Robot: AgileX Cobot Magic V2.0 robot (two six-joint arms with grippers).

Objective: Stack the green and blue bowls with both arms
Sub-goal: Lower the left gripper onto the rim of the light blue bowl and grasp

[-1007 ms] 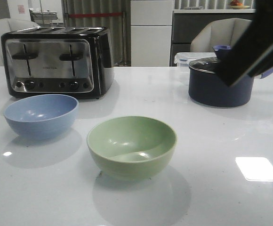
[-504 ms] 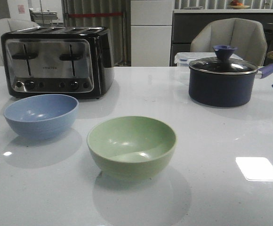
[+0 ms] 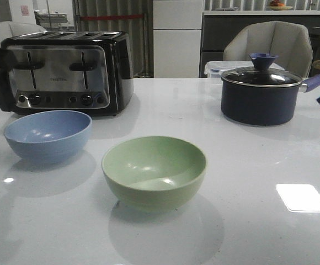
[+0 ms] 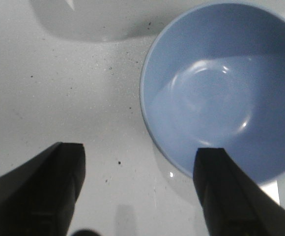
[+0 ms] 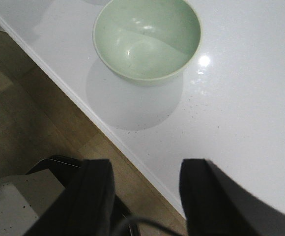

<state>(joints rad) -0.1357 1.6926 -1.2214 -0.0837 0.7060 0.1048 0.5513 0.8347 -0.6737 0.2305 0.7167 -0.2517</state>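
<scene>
At far left our left gripper (image 4: 137, 189) hangs with fingers apart by the blue bowl (image 3: 48, 134), which sits upright (mouth up) before the toaster (image 3: 66, 72). The green bowl (image 3: 154, 171) stands upright mid-table, apart. Our right gripper (image 5: 145, 196), fingers spread, holds nothing; a saucepan (image 3: 259, 94) sits behind.

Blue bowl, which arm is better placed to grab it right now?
Left. Its open gripper hangs just above the blue bowl, one finger over the rim. The right gripper is off the table edge, facing the green bowl.
</scene>
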